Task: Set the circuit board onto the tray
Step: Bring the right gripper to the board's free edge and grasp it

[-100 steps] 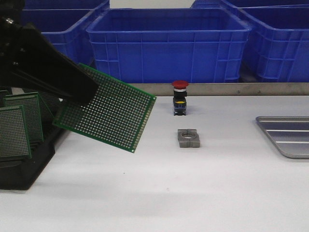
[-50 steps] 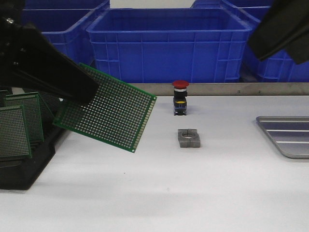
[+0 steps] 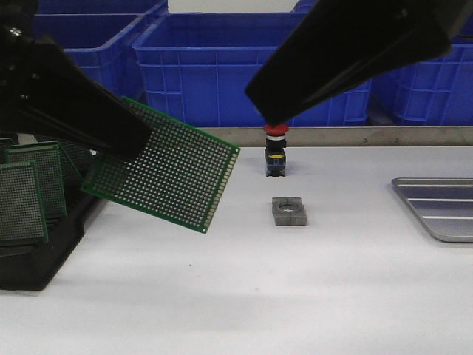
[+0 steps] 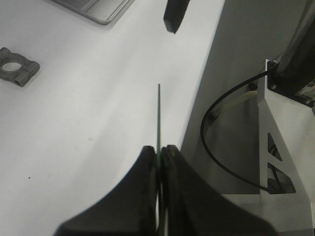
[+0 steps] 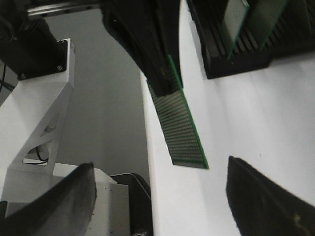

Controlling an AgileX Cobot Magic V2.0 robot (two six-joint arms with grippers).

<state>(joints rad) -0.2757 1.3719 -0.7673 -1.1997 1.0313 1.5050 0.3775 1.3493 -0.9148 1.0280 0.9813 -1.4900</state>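
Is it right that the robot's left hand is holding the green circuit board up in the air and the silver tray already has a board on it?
Not quite. The left hand does hold the green circuit board in the air, but the front view shows the silver tray with no board on what is visible of it.

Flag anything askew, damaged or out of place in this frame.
Nothing looks damaged or spilled. The circuit board hangs tilted above the table, pinched by the left gripper, a normal carry. The tray shows nothing on its visible part. The open right gripper faces the board.
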